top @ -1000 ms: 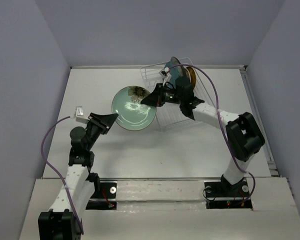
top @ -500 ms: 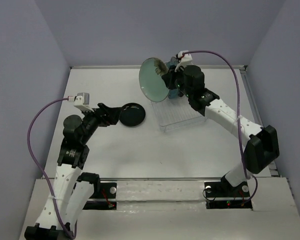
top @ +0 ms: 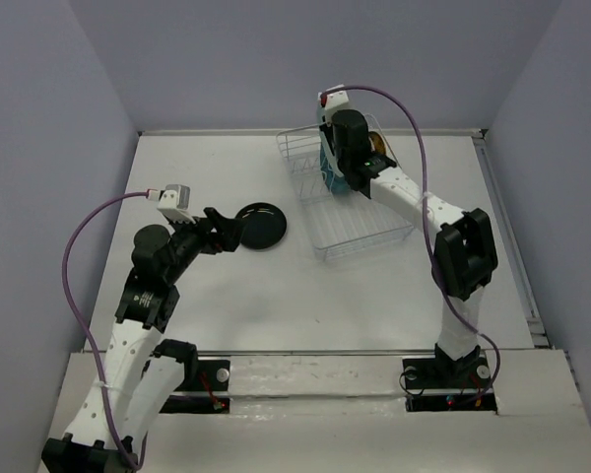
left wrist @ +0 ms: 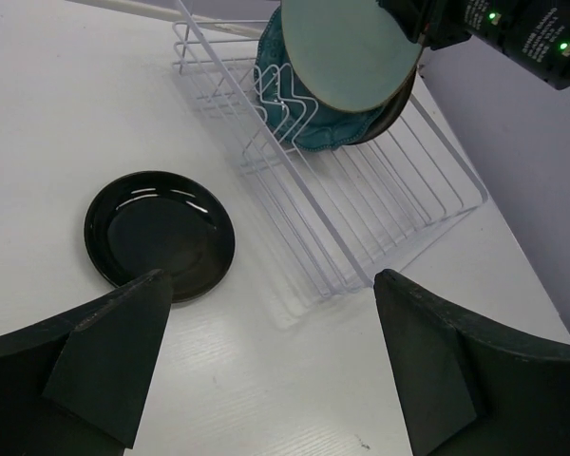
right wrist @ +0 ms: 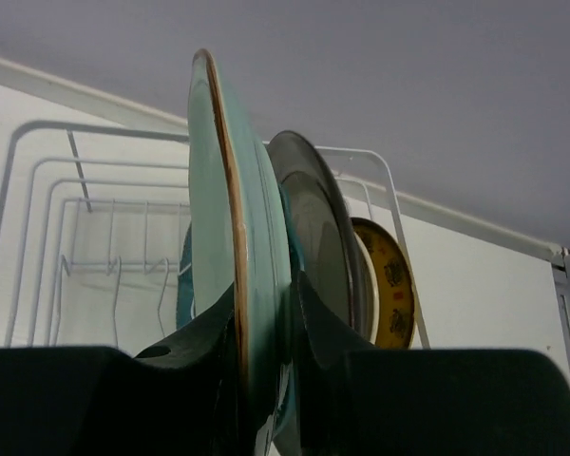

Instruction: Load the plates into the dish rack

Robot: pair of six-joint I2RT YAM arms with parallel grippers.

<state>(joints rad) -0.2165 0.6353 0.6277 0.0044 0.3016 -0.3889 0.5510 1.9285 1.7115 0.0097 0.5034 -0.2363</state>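
My right gripper [right wrist: 266, 299] is shut on the rim of the pale green plate [right wrist: 218, 209], holding it upright on edge over the back of the dish rack [top: 360, 222]. In the rack stand a teal plate [left wrist: 309, 128], a grey-rimmed plate [right wrist: 315, 223] and an amber-yellow plate [right wrist: 391, 285]. The green plate also shows in the left wrist view [left wrist: 347, 52]. The small black plate [top: 259, 226] lies flat on the table left of the rack. My left gripper [top: 229, 233] is open and empty, just left of the black plate [left wrist: 160, 235]. The cream plate is hidden.
The rack's front half [left wrist: 380, 204] holds only bare wire prongs. The table's back wall runs just behind the rack. The right arm [top: 414, 202] reaches over the rack's right side.
My right gripper has carried the green plate from left of the rack over into the rack's back. The black plate is uncovered. My left gripper has opened beside it.
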